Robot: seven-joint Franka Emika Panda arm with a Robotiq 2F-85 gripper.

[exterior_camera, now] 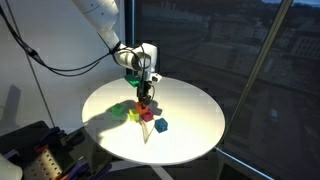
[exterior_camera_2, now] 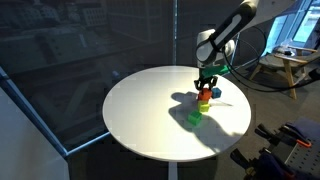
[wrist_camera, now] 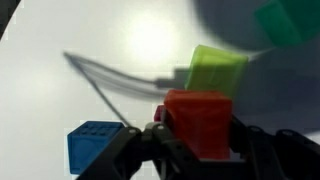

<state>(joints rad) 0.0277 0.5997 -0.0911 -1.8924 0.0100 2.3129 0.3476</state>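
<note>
My gripper (wrist_camera: 198, 150) is shut on an orange-red block (wrist_camera: 198, 120), which fills the space between the two fingers in the wrist view. In both exterior views the gripper (exterior_camera: 146, 90) (exterior_camera_2: 205, 87) hangs low over a cluster of small blocks on the round white table (exterior_camera: 190, 105). Below and beside the held block are a yellow-green block (wrist_camera: 215, 70), a blue block (wrist_camera: 95, 145) and a green block (wrist_camera: 285, 20). In an exterior view the green (exterior_camera: 120, 110), yellow (exterior_camera: 134, 116), red (exterior_camera: 147, 114) and blue (exterior_camera: 161, 125) blocks lie in a row.
The table (exterior_camera_2: 150, 110) stands next to dark glass walls. A cable (exterior_camera: 60, 65) loops down from the arm. Equipment sits at the frame's lower left corner (exterior_camera: 30, 150), and a wooden armchair (exterior_camera_2: 285, 65) stands behind the table.
</note>
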